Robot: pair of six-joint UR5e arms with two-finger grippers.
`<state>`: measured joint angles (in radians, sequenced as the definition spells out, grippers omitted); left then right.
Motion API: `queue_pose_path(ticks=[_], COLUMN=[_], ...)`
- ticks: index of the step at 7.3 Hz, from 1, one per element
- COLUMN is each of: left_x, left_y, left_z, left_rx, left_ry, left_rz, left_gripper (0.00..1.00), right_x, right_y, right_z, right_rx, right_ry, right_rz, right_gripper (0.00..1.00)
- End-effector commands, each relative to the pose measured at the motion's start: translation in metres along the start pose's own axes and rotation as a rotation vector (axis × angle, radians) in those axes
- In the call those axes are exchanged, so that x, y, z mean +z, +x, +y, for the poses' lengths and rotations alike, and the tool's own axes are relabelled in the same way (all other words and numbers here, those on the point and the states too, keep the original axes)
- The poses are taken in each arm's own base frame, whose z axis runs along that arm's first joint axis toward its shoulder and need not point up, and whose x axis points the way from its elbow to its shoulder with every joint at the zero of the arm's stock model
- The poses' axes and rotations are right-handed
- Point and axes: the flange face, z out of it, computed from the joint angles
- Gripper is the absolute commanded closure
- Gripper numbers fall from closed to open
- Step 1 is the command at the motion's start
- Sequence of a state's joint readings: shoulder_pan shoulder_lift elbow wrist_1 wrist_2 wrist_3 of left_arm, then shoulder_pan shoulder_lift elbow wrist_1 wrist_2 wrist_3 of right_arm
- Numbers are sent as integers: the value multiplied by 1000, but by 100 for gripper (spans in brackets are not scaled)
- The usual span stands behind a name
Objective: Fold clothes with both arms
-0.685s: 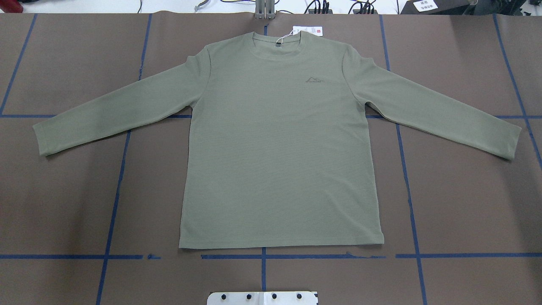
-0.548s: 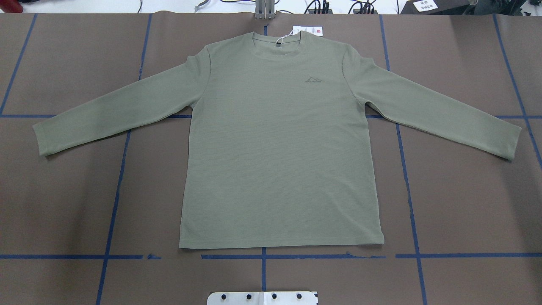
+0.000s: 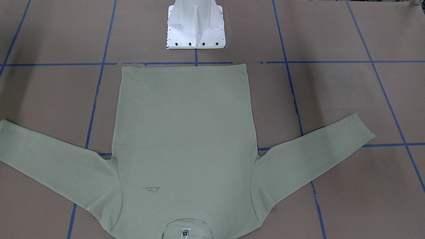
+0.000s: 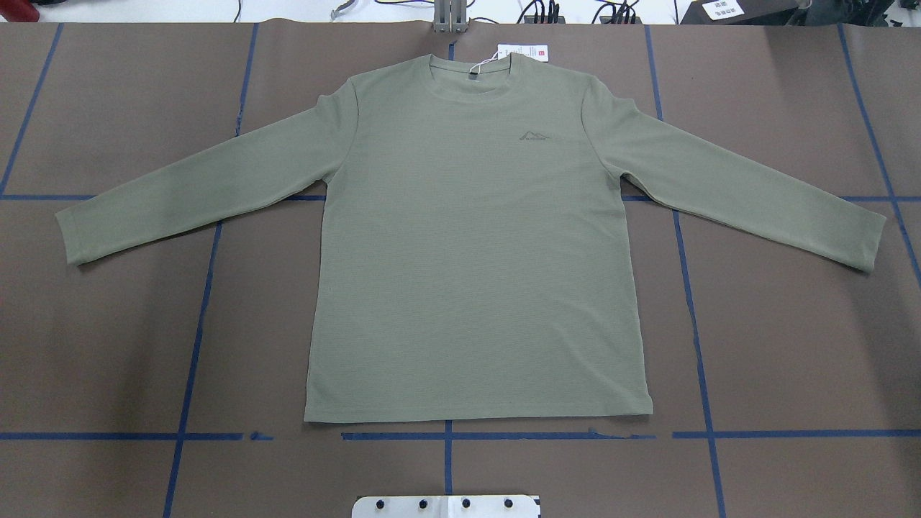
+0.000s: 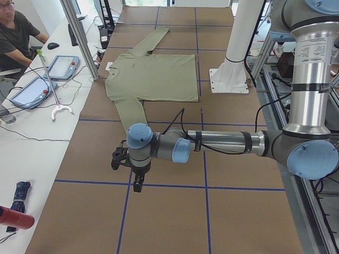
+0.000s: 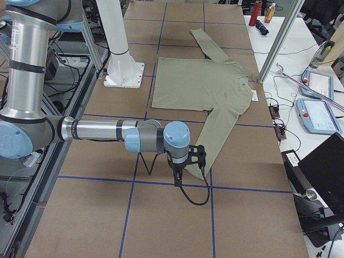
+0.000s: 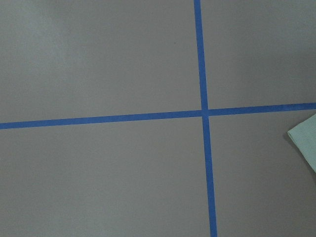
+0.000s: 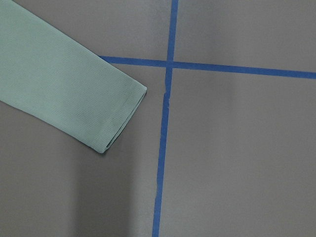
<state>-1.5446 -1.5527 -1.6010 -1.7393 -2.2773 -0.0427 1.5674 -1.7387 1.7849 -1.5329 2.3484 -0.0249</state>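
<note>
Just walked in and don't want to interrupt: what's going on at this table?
Nothing is gripped yet. A sage-green long-sleeved shirt lies flat, face up and unfolded on the brown table, sleeves spread. The left gripper hangs over bare table just past one cuff, the right gripper beside the other cuff. Neither seems to touch the fabric; whether their jaws are open cannot be told.

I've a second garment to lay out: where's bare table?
Bare table lies either side of the shirt, robot-side of each sleeve. The strip between hem and pedestal base is narrow; the hang tag crowds the collar end.
</note>
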Motion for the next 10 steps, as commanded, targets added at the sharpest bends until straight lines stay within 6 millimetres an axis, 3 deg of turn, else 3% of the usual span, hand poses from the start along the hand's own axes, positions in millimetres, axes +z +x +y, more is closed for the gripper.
queue_pose_path(ticks=[1,2,3,5,6,10], left_x=[2,7,5,0,4,9], left_y=[21,32,34,41,38,36], left_z=[-16,-19,-17,-28,-28,-27], left_rx=[80,138,183,213,203,212], left_ry=[50,81,138,172,162,163], left_rz=[3,18,25,29,24,29], left_gripper=[0,0,0,0,0,0], right_x=[-7,23,58,122,135,173], right_y=[-23,-19,-28,-24,-27,-62], right_z=[-37,-39,-52,-95,-102,-94], right_rx=[-55,-64,-184,-175,-190,-223], right_ry=[43,10,48,27,24,-42], right_rz=[-7,-20,-35,-59,-62,-56], right_gripper=[0,0,0,0,0,0])
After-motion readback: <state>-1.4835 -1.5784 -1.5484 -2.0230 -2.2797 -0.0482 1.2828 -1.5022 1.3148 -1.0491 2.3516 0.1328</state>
